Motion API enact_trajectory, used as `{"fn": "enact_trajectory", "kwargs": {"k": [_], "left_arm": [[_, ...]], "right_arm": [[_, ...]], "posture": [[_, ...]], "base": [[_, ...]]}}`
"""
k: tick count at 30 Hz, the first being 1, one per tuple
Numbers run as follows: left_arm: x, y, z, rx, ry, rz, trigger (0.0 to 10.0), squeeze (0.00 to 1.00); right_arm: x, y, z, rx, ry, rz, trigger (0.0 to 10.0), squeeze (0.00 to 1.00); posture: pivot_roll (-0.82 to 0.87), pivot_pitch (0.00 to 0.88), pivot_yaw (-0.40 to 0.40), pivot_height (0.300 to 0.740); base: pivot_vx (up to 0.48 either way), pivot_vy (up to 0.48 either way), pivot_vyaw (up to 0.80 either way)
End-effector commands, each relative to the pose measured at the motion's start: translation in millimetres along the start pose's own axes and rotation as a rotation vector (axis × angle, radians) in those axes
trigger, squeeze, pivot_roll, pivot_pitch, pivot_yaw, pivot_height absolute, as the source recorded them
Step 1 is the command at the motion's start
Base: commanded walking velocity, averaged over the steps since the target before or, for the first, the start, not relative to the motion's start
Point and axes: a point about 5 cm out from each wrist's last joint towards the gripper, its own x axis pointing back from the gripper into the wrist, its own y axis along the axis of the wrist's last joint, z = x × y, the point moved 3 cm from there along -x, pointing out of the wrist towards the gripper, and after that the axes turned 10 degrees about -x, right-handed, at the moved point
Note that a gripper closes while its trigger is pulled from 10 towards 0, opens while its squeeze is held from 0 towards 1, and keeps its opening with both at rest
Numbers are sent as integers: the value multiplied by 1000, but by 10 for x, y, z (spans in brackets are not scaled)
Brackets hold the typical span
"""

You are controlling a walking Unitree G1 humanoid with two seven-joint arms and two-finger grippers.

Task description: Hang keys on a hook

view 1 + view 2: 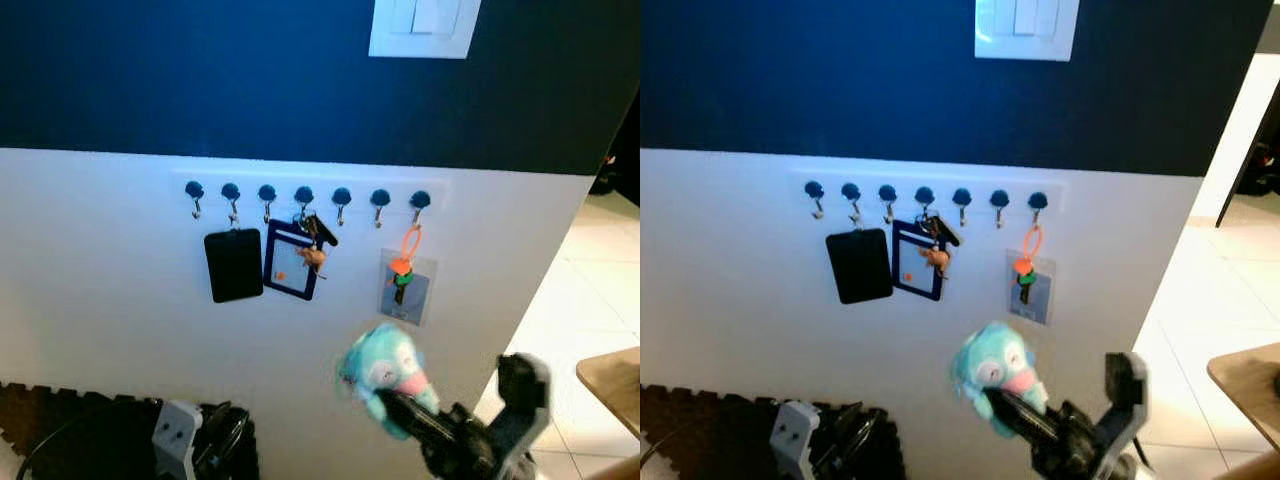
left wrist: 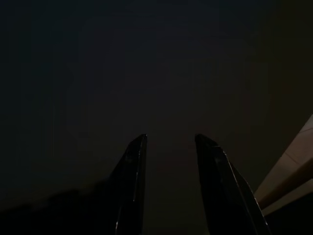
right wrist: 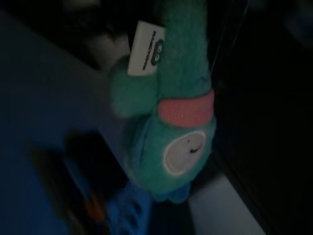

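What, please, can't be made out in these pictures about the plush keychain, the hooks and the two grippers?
- Keys or ring on the turquoise plush toy: hidden by the plush and the right gripper in the eye views; the right wrist view is dark and blurred.
- Left gripper: surroundings black in its wrist view.
- Small metal hooks: too small to judge shape.

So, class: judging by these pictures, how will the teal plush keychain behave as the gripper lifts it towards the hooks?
The teal plush keychain, held in the right gripper, looks soft, so it probably squashes. It seems light for its size. It may swing or flop near the hooks.

Bare hooks [image 1: 341, 197] between hung items [image 1: 290, 260]
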Motion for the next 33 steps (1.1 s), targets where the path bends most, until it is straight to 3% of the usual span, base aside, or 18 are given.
{"fn": "enact_trajectory", "kwargs": {"k": [1, 2, 3, 5, 12, 16, 21, 26, 33], "left_arm": [[-4, 31, -19, 14, -10, -8, 10000, 0], [-4, 31, -19, 14, -10, -8, 10000, 0], [-27, 102, -15, 21, -21, -28, 10000, 0], [-34, 137, -18, 23, -33, -37, 10000, 0], [-115, 281, -52, 32, -61, -82, 10000, 0], [-204, 430, -54, 28, -65, -130, 10000, 0], [-307, 626, -92, 69, -91, -194, 10000, 0], [-422, 889, -356, 114, -229, -264, 10000, 0], [-416, 881, -402, 113, -244, -252, 10000, 0]], "right_arm": [[-44, 105, 135, -16, 55, -29, 10000, 0], [-44, 105, 135, -16, 55, -29, 10000, 0], [-78, 226, 253, -29, 103, -58, 10000, 0], [-122, 293, 341, -32, 142, -70, 10000, 0], [-337, 431, 470, 11, 196, -63, 10000, 0], [-426, 568, 364, 84, 137, -101, 10000, 0], [-429, 651, 289, 84, 111, -115, 10000, 0], [-398, 750, 201, 78, 85, -138, 10000, 0], [-400, 877, 144, 98, 84, -195, 10000, 0]], "posture": [[35, 87, -6, 740], [35, 87, -6, 740], [33, 88, -7, 740], [31, 89, -6, 740], [29, 93, -6, 740], [30, 97, -9, 740], [37, 99, -16, 740], [48, 98, -20, 740], [43, 100, -14, 740]], "base": [[0, 0, 0], [0, 0, 0], [0, 0, 0], [0, 0, 0], [0, 0, 0], [0, 0, 0], [0, 0, 0], [0, 0, 0], [0, 0, 0]]}}
